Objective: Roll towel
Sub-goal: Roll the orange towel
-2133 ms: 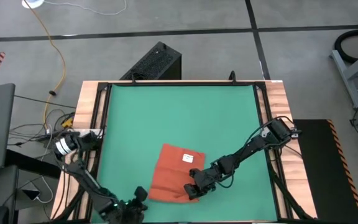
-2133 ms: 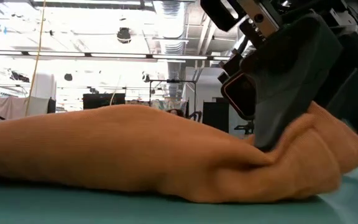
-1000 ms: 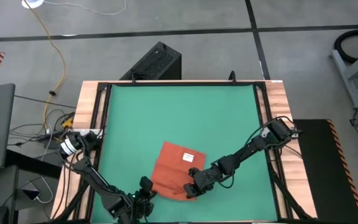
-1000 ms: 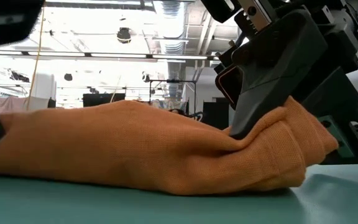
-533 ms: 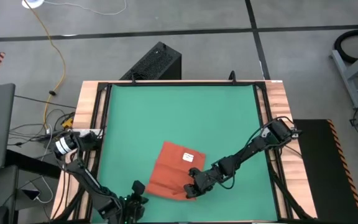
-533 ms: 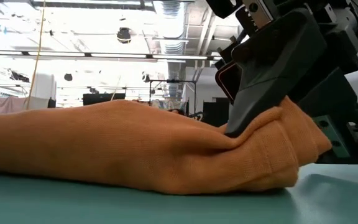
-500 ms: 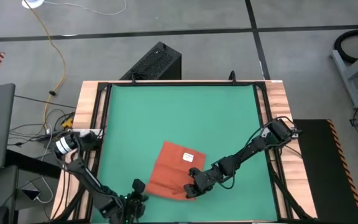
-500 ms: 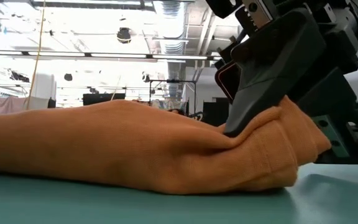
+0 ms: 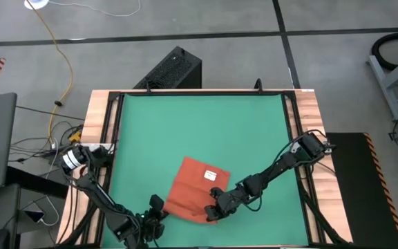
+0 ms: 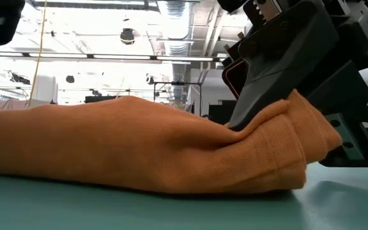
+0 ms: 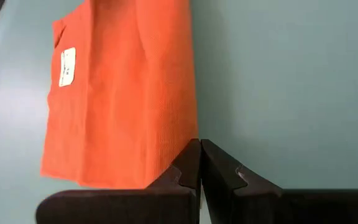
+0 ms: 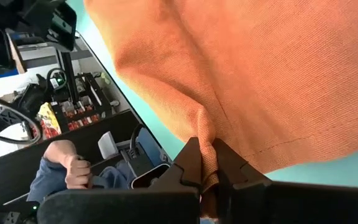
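The towel [image 9: 193,190] is lying on the green mat [image 9: 199,131] that is covering the counter [image 9: 99,117], in the lower middle of the high view, with its small white tag [image 9: 209,176] showing near its upper right corner. The right hand [image 9: 215,209] is sitting at the towel's lower right corner, and its two dark fingers [image 12: 194,163] are pinching together on a raised fold of the cloth. In the low view that corner is bunching up into a thick ridge at the right of the frame, pressed under the dark body of the right hand [image 10: 280,57], while the remaining cloth [image 10: 126,140] is stretching away to the left as a low hump on the mat.

The left hand [image 9: 155,216] is sitting just off the towel's lower left corner, at the bottom edge of the high view. Its fingertips [image 11: 191,163] are meeting with nothing between them, right beside the towel's [image 11: 123,93] edge over bare mat.

A person's hand [image 12: 73,169] is showing beyond the counter at the lower left of the right wrist view.
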Action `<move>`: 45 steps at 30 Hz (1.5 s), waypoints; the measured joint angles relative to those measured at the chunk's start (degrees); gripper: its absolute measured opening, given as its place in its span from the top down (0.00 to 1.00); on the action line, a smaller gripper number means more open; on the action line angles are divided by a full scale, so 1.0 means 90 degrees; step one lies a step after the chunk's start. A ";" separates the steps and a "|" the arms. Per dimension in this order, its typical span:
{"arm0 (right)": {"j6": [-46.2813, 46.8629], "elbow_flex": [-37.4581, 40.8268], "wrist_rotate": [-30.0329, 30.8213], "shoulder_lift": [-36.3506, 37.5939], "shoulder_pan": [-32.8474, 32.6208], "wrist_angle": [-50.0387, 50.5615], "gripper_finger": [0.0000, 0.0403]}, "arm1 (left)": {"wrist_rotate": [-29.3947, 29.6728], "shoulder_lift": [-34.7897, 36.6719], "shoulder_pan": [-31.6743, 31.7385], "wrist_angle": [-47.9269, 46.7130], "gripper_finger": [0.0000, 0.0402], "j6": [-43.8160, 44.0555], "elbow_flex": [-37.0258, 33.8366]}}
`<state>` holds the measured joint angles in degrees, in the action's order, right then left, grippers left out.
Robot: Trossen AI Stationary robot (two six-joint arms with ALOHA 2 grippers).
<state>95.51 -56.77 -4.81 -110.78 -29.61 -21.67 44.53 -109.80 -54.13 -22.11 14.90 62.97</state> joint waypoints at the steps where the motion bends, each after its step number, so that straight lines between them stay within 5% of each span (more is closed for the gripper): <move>1: -0.0001 0.0000 0.0013 0.0000 0.0000 -0.0002 0.95 | 0.0029 0.0000 0.0027 -0.0014 1.00 -0.0065 -0.0010; 32: 0.0043 0.0000 0.0194 0.0000 -0.0007 -0.0009 0.95 | -0.0108 0.0000 0.0898 0.0690 1.00 -0.1258 -0.0372; 45: -0.0627 -0.0002 0.0565 0.0000 -0.0056 0.0599 0.83 | -0.1330 0.0033 0.1587 0.1509 1.00 -0.1011 -0.0857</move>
<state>89.86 -56.80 0.28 -110.78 -30.11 -16.28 32.56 -109.50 -39.85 -8.53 5.80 55.25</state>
